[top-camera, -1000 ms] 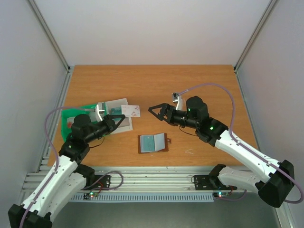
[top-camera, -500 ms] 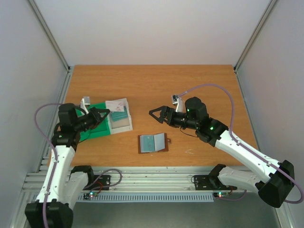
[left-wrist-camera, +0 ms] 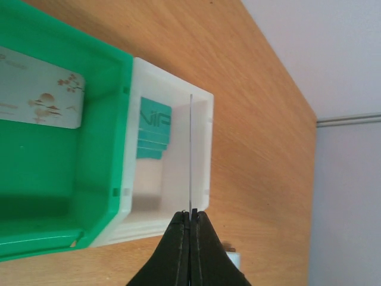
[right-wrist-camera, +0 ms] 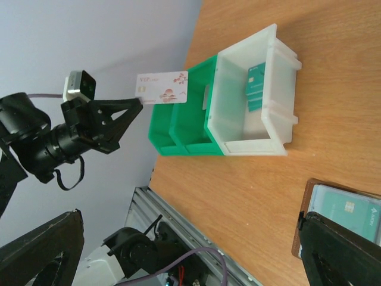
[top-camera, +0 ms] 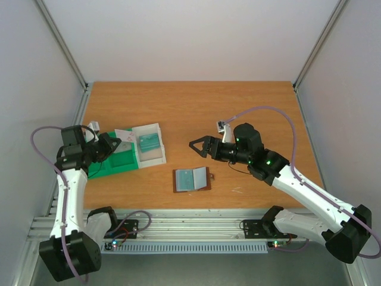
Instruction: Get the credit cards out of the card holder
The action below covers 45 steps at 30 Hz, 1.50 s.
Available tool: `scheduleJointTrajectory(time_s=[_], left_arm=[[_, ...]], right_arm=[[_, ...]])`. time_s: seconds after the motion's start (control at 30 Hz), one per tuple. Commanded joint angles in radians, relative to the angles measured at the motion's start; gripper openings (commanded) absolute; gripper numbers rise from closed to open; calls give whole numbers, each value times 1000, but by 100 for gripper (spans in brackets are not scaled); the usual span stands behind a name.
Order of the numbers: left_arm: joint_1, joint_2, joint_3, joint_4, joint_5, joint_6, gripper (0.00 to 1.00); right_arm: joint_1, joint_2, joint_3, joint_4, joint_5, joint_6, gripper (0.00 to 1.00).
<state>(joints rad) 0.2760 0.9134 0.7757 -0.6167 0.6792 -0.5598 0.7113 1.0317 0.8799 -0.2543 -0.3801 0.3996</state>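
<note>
White card point(right-wrist-camera: 162, 87) is hanging pinched in my left fingers point(left-wrist-camera: 189, 229), now swung leftward above the tray point(top-camera: 113, 167); release looks close. Card holder point(top-camera: 191, 179) is lying open on the counter point(top-camera: 238, 107), teal card point(top-camera: 189, 177) remaining inside, near my spread right fingers point(top-camera: 197, 148). Left wrist is showing the white card edge-on; right wrist is showing its face.
</note>
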Motion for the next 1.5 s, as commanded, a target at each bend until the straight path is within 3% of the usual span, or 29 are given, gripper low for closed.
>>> scheduleJointTrajectory(time_s=[0.0, 0.53, 0.87, 1.47], left_arm=[[11, 40, 58, -72, -118, 105, 1], [17, 267, 133, -51, -219, 177, 0], [17, 385, 189, -44, -164, 193, 0], [15, 511, 131, 93, -196, 141, 0]], right_arm=[[-8, -18, 24, -24, 23, -39, 99], [-10, -37, 7, -46, 31, -45, 98], [-12, -25, -5, -44, 41, -47, 99], [-18, -17, -1, -50, 35, -61, 99]])
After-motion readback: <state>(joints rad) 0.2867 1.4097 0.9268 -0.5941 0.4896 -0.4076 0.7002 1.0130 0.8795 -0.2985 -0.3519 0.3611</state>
